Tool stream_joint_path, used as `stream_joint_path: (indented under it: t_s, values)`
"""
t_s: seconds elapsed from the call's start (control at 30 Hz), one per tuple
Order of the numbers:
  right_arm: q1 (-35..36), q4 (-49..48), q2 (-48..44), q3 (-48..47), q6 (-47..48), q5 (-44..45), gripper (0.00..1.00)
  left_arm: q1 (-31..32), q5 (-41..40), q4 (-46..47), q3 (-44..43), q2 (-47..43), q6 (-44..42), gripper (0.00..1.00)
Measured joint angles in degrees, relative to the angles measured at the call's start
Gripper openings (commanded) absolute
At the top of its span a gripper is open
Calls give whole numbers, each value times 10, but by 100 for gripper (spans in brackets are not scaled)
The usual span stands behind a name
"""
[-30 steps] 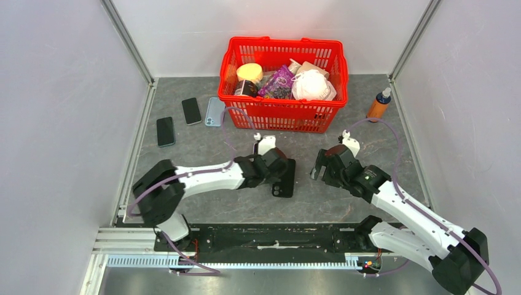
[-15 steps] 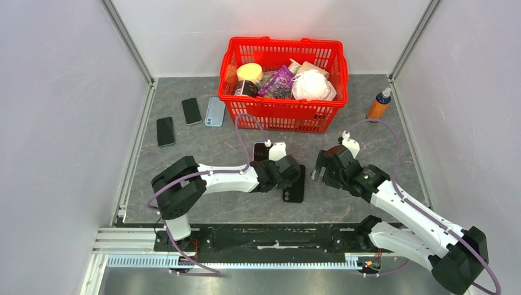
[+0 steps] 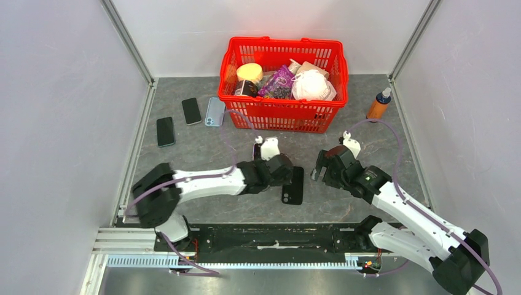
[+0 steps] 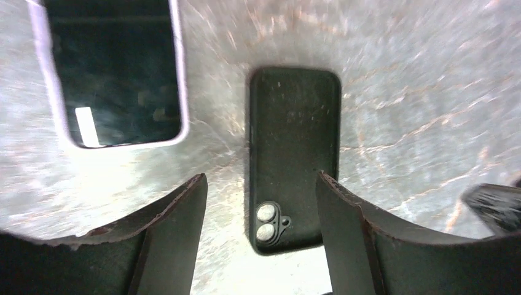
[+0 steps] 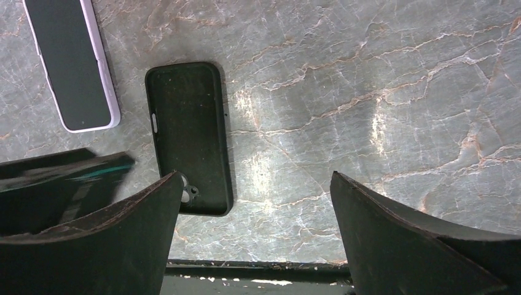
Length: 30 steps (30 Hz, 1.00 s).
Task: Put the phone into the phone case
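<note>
The black phone case [image 3: 292,185] lies flat on the grey table, hollow side up, its camera cutout at the near end. In the left wrist view the case [image 4: 293,153] sits just beyond my left gripper [image 4: 259,179], which is open above it and holds nothing. The phone [image 4: 113,70], dark screen with a pale lilac rim, lies to the left of the case; from above the phone [image 3: 255,152] is mostly hidden behind the left gripper [image 3: 284,173]. My right gripper [image 3: 319,169] hovers open to the right of the case [image 5: 189,135], empty.
A red basket [image 3: 284,117] full of goods stands at the back. Two dark phones [image 3: 165,131] [image 3: 191,110] and a light blue one [image 3: 214,111] lie at the back left. An orange bottle [image 3: 379,104] stands at the back right. The left gripper body [image 5: 61,184] shows beside the right fingers.
My left gripper, shut on the case a second ago, carried it to the right, set it on the table and opened. The right arm has not moved.
</note>
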<state>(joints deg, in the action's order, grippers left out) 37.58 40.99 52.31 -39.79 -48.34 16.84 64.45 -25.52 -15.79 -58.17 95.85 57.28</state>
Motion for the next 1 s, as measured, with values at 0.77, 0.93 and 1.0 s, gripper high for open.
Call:
stream_joint_path:
  t_s: [0.77,0.93,1.0]
  values:
    - [0,-105,123,-23,105,-79,97,-683,77,-24,-37,-80,-276,81]
    - [0,-123,144,-23,114,-115,97,-739,122,-18,-108,33,-344,84]
    - [0,-129,145,-23,118,-126,97,-751,127,-21,-129,64,-370,84]
